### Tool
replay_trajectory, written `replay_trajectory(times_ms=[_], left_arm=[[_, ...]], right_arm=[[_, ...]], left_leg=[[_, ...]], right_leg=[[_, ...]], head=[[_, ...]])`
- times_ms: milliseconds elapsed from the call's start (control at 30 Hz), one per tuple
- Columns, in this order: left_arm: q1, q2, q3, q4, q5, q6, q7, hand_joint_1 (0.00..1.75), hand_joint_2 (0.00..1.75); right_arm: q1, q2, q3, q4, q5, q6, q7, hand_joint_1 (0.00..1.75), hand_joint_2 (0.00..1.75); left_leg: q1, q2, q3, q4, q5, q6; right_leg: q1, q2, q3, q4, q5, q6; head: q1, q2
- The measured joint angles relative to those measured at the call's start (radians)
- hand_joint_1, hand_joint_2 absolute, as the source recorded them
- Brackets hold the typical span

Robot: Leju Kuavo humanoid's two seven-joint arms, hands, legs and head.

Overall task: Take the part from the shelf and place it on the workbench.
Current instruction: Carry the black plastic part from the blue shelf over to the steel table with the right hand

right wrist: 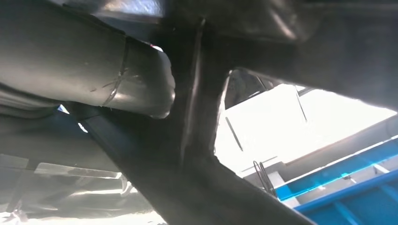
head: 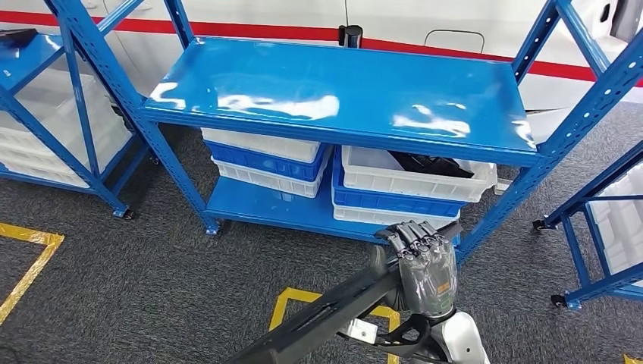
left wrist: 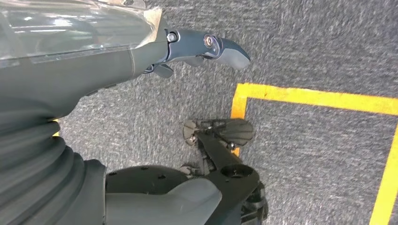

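A long black part point(head: 322, 315) with a small metal bracket slants from my right hand point(head: 425, 265) down toward the lower left, in front of the blue shelf point(head: 341, 95). My right hand grips its upper end, fingers wrapped over it. Close up in the right wrist view, the dark part point(right wrist: 197, 159) crosses under the grey thumb point(right wrist: 136, 89). More black parts point(head: 428, 163) lie in a white bin point(head: 371, 174) on the lower shelf level. My left hand point(left wrist: 206, 47) hangs over the grey carpet with its fingers apart and nothing in it.
Stacked white and blue bins point(head: 261, 155) fill the lower shelf level; the top board is bare. Other blue racks stand at left point(head: 45, 114) and right point(head: 599, 189). Yellow tape point(head: 299, 299) marks the carpet near my hand.
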Motion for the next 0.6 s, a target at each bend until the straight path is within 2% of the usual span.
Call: replay_trajectory(times_ms=[67,100,167,200,233,267,300,333,400,433,467,533,567,600], left_arm=[[0.001,0.001,0.001,0.0,0.001,0.001,0.0,0.0,1.75],[0.001,0.002,0.001,0.0,0.001,0.001,0.0,0.0,1.75],[0.001,0.001,0.002,0.0,0.001,0.002,0.0,0.0,1.75],[0.002,0.001,0.002,0.0,0.002,0.002,0.0,0.0,1.75],[0.002,0.002,0.003,0.0,0.003,0.002,0.0,0.0,1.75],[0.003,0.002,0.004,0.0,0.004,0.002,0.0,0.0,1.75],[0.003,0.002,0.005,0.0,0.005,0.002,0.0,0.0,1.75],[0.003,0.003,0.007,0.0,0.006,0.002,-0.001,0.0,1.75],[0.001,0.003,0.008,0.0,0.007,0.0,-0.004,0.0,1.75],[0.001,0.003,0.008,0.0,0.008,-0.001,-0.006,0.0,1.75],[0.001,0.002,0.008,0.0,0.008,-0.002,-0.007,0.0,1.75],[0.003,0.002,0.008,0.0,0.008,-0.003,-0.009,0.0,1.75],[0.003,0.002,0.009,0.0,0.007,-0.003,-0.009,0.0,1.75],[0.002,0.002,0.009,0.0,0.007,-0.004,-0.009,0.0,1.75]], right_arm=[[0.0,0.0,0.0,0.0,0.0,0.0,-0.001,1.75,0.0],[-0.001,0.0,0.0,0.0,0.0,0.0,-0.001,1.75,0.0],[-0.001,0.0,0.0,0.0,0.0,0.0,-0.001,1.75,0.0],[-0.001,0.0,0.0,0.0,-0.001,0.0,-0.002,1.75,0.0],[-0.001,0.0,0.0,0.0,-0.001,0.0,-0.002,1.75,0.0],[-0.001,0.0,0.0,0.0,-0.001,0.0,-0.003,1.75,0.0],[-0.001,0.0,0.0,0.0,-0.002,0.0,-0.004,1.75,0.0],[-0.001,0.0,0.0,0.0,-0.003,0.0,-0.005,1.75,0.0],[-0.003,0.0,0.0,0.0,-0.007,0.0,-0.006,1.75,0.0],[-0.003,0.0,0.0,-0.001,-0.009,0.0,-0.007,1.75,0.0],[-0.003,0.0,0.0,-0.001,-0.012,0.0,-0.007,1.75,0.0],[-0.003,-0.002,-0.001,-0.004,-0.016,0.0,-0.007,1.75,0.0],[-0.003,-0.002,-0.002,-0.006,-0.017,0.0,-0.007,1.75,0.0],[-0.003,-0.003,-0.003,-0.009,-0.018,0.0,-0.007,1.75,0.0]], left_leg=[[0.004,-0.004,-0.012,0.026,-0.024,-0.01],[0.006,-0.007,-0.028,0.066,-0.055,-0.015],[0.012,-0.01,-0.078,0.195,-0.133,-0.027],[0.014,-0.011,-0.101,0.257,-0.16,-0.03],[0.016,-0.011,-0.11,0.289,-0.169,-0.032],[0.017,-0.011,-0.1,0.284,-0.159,-0.033],[0.019,-0.011,-0.07,0.238,-0.133,-0.031],[0.02,-0.012,-0.026,0.165,-0.1,-0.03],[0.019,-0.017,0.044,0.039,-0.06,-0.027],[0.017,-0.02,0.057,0.01,-0.056,-0.025],[0.014,-0.022,0.057,0.003,-0.058,-0.023],[0.012,-0.019,0.051,-0.002,-0.049,-0.009],[0.012,-0.017,0.048,-0.005,-0.043,0.001],[0.013,-0.014,0.044,-0.009,-0.036,0.011]], right_leg=[[-0.008,-0.001,-0.002,-0.001,0.008,-0.013],[-0.012,-0.001,-0.005,-0.002,0.012,-0.02],[-0.01,-0.003,-0.013,-0.002,0.019,-0.029],[-0.009,-0.004,-0.018,-0.002,0.021,-0.031],[-0.008,-0.004,-0.022,-0.001,0.024,-0.031],[-0.008,-0.004,-0.024,-0.001,0.027,-0.03],[-0.008,-0.003,-0.025,-0.001,0.028,-0.028],[-0.009,-0.003,-0.026,-0.001,0.03,-0.026],[-0.004,-0.002,-0.029,0.001,0.034,-0.019],[-0.002,-0.002,-0.033,0.002,0.037,-0.014],[0.001,-0.002,-0.037,0.002,0.04,-0.008],[0.002,-0.003,-0.045,0.003,0.043,0.004],[0.002,-0.003,-0.054,0.015,0.033,0.006],[0.003,-0.002,-0.07,0.047,0.012,0.004]], head=[[-0.002,0.0],[-0.004,0.0],[-0.008,0.0],[-0.008,0.0],[-0.009,0.0],[-0.009,0.0],[-0.009,0.0],[-0.01,0.0],[-0.009,0.0],[-0.009,0.0],[-0.009,0.0],[-0.008,0.0],[-0.008,0.0],[-0.007,0.0]])
